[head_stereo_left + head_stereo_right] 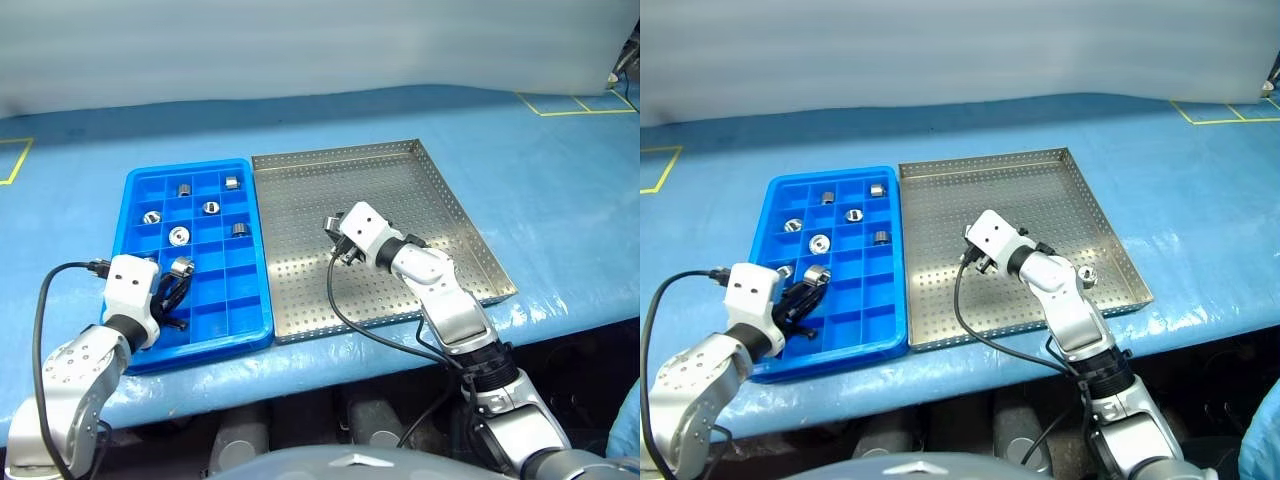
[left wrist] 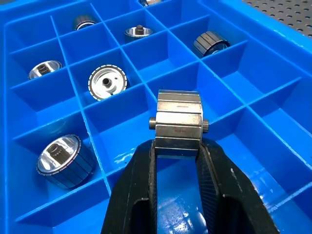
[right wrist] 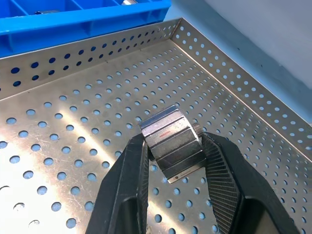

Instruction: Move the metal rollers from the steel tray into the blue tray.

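Starting at your left, the bright blue plastic grid tray (image 1: 255, 300) is already carrying seven small shiny metal rollers (image 2: 107, 83) in separate compartments. Your left claw (image 2: 178, 146) is clamped on another roller (image 2: 178, 122), hanging over an empty cell near the tray's front. Over the square perforated steel tray (image 3: 234, 83), your right claw (image 3: 173, 161) is gripping one roller (image 3: 170, 141). One more seems to be lying by the right rim (image 1: 1087, 273).
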